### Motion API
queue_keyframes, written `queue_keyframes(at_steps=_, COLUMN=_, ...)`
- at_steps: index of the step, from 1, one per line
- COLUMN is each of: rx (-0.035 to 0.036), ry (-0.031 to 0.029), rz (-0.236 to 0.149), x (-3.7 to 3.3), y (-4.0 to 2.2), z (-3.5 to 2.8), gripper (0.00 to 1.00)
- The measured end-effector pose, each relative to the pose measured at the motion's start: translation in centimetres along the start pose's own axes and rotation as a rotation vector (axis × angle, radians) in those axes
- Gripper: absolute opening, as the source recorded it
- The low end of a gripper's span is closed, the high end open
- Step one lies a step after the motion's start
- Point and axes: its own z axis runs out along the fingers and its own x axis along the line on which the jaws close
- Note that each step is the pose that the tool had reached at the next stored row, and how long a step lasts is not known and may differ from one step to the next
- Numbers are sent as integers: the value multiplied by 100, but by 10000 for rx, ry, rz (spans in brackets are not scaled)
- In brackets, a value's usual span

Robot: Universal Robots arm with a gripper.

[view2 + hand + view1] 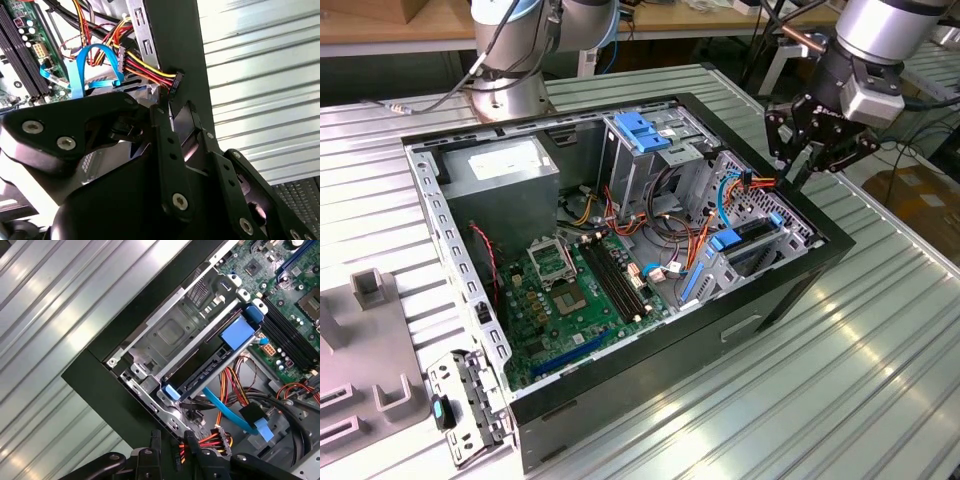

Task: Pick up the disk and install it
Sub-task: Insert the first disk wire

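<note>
The disk [752,233], a dark drive with bright blue rails, lies in the metal drive cage at the corner of the open computer case [790,290] on the exterior view's right. In the first wrist view the disk [207,372] sits level in the cage, with a blue tab at each end. My gripper [798,172] hangs above the case's edge, just over the cage, apart from the disk. Its fingers [152,442] stand open with nothing between them. A black power connector [176,455] on coloured wires lies right beyond the fingertips.
A thin blue cable [225,410] and bundles of coloured wires [142,67] run beside the cage. A ribbed light-blue latch [645,130], the motherboard [570,290] and a power supply [505,165] fill the case. A loose metal bracket [470,395] and a grey fixture [360,350] lie on the ribbed table.
</note>
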Motion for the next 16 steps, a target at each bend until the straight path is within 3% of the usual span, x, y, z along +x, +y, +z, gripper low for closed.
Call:
queue_keyframes(at_steps=9, rx=25, ry=6, rz=-289, x=-37, y=-37, z=28, gripper=33)
queue_keyframes(at_steps=14, rx=84, ry=219, rz=-449, x=-47, y=-49, z=45, gripper=33)
queue_keyframes(at_steps=16, rx=78, ry=241, rz=-464, x=-49, y=-49, z=51, gripper=33)
